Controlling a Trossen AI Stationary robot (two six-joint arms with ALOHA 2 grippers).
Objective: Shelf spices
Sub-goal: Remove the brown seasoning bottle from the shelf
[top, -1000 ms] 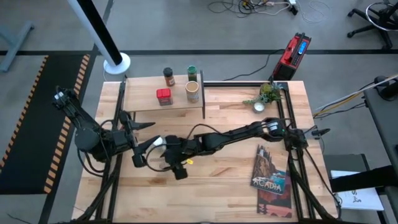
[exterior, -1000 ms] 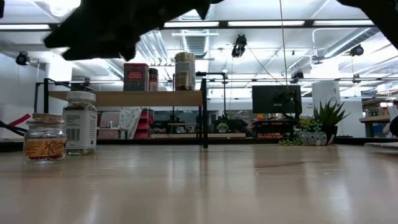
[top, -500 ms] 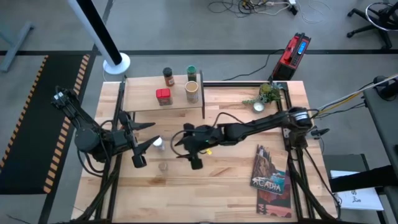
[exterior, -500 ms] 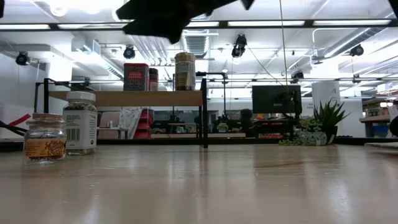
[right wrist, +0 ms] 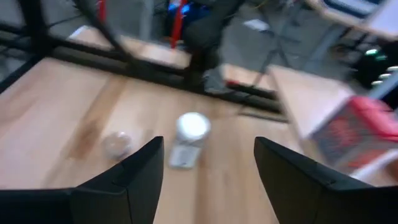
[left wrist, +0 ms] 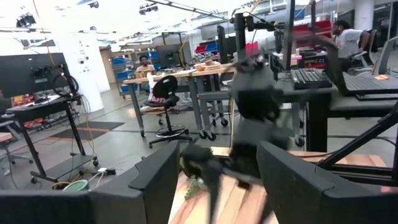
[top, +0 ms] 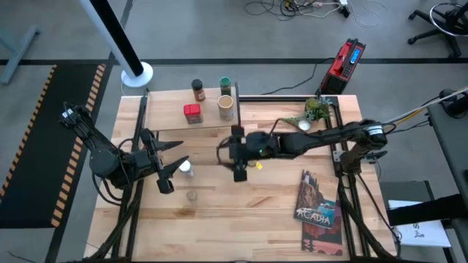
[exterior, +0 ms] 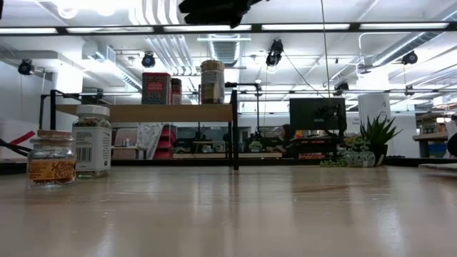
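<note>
On the shelf [top: 191, 117] stand a red square tin [top: 192, 112], a tan canister [top: 226, 107], a dark-capped brown jar [top: 197, 89] and a green-lidded jar [top: 226, 85]. A white-capped jar [top: 187, 169] and a small clear jar [top: 191, 195] stand upright on the tabletop left of centre; the low view shows them as the white-capped jar [exterior: 93, 140] and the small jar [exterior: 51, 157]. My left gripper [top: 174, 166] is open just left of the white-capped jar. My right gripper [top: 235, 153] is open above the table's middle, nothing between its fingers.
A small plant in a white pot [top: 313, 113] stands at the far right. The "Acadia" book [top: 320, 212] lies near the right front. The shelf's black legs [exterior: 234, 127] rise from the table. Bare tabletop [top: 256, 212] spreads at the front middle.
My right gripper has drawn back from beside the two jars at the front left, going up and toward the table's right and far edges, and has turned about. Both jars stay upright where they were.
</note>
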